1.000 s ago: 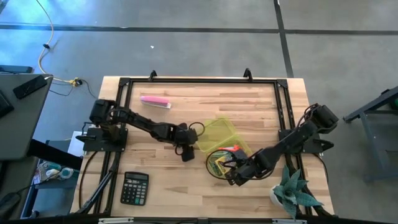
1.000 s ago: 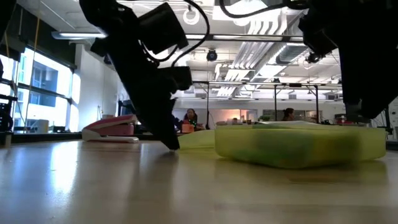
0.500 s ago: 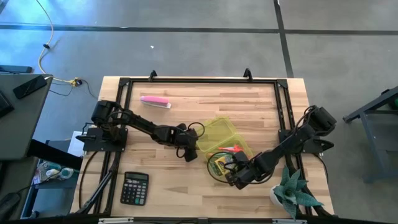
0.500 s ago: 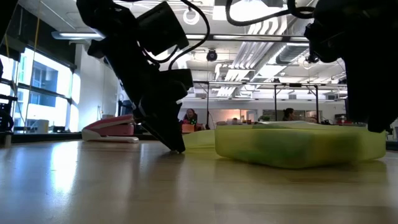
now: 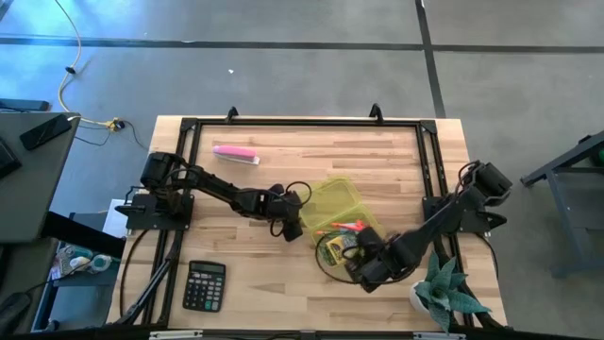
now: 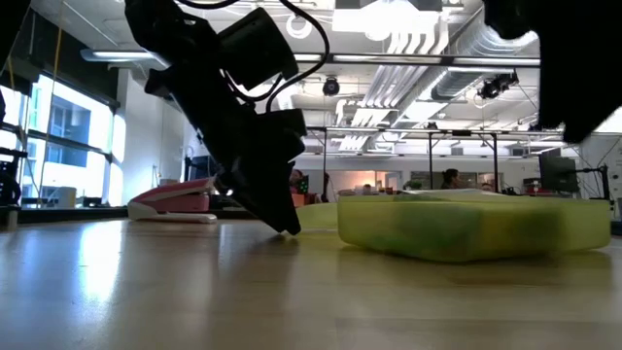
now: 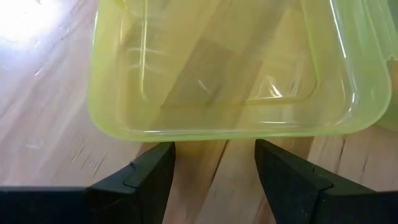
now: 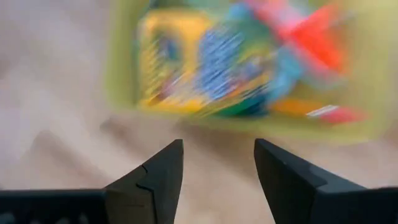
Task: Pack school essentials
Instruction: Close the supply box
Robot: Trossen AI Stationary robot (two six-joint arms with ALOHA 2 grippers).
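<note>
A translucent yellow-green case lies open on the table. Its empty half rests flat beside the filled half. The filled half holds a yellow crayon box, red-orange pieces and other blurred colourful stationery. My left gripper is open, low over the wood, with its fingertips just short of the empty half's rim. My right gripper is open and stands off the filled half on its near side.
A pink object lies near the far left of the table. A calculator sits at the near left and a potted plant at the near right corner. A black frame runs around the table edges.
My left gripper has slid low along the table toward the right, up to the rim of the case's empty half. My right gripper has risen a little and is now almost out of the low view. The case stays put.
</note>
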